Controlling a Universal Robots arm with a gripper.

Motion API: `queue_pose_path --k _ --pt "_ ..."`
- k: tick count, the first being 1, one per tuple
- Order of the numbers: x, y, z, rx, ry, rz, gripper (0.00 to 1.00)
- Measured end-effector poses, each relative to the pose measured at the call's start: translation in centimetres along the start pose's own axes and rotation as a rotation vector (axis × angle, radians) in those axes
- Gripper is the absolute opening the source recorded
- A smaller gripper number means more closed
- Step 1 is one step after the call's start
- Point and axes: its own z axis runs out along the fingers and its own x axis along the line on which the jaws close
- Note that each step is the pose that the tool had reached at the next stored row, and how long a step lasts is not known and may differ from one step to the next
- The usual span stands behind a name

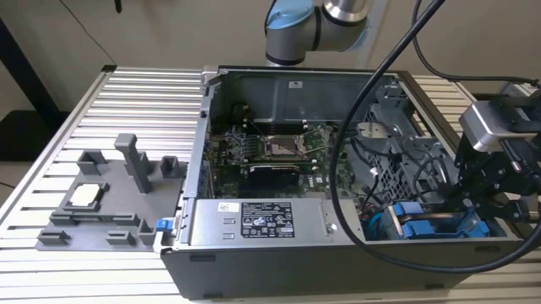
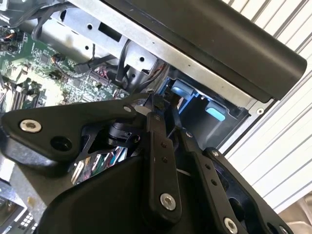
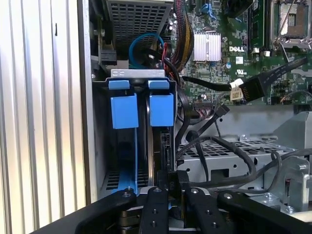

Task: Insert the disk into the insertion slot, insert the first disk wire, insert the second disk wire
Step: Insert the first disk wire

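On the exterior view's left: you have the slatted metal table. It carries a grey tray with an upright post and a small pale square chip lying flat.
Middle: your open computer case sits on the table. Its green circuit board is exposed, and a silver labelled power box runs along the near wall.
Behind the case: the arm stands at the far edge. A thick black cable sweeps down across the open case.
Right of middle: the slot is a grey bay with blue tabs, in the case's near corner on the exterior view's right.
Disk: in the first wrist view you see the disk standing on edge inside the slot. It sits behind one of the two blue tabs, with a blue rail just beside it.
Far right: your gripper hangs over the slot, with a silver camera block above it.
Gripper state: in the first wrist view your gripper is clenched on a black wire plug. The plug is right at the disk's end, and you cannot tell whether it is pushed home.
Second wrist view: your gripper points into the blue-tabbed bay beside the case's black wall.
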Motion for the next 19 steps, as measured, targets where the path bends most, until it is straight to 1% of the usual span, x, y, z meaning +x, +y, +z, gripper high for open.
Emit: queue_pose_path --k 6,11,15,17,19 --pt "0.00 0.05 -0.01 0.0006 -0.0004 0.004 0.20" --pt "-0.01 0.28 -0.01 0.0010 -0.0002 0.006 0.20" --pt "-0.13 0.34 0.01 0.0013 -0.0002 0.007 0.20" --pt "-0.13 0.36 0.06 0.0014 0.0000 0.007 0.20" --pt "-0.10 0.35 0.29 0.0016 0.0001 0.007 0.20"
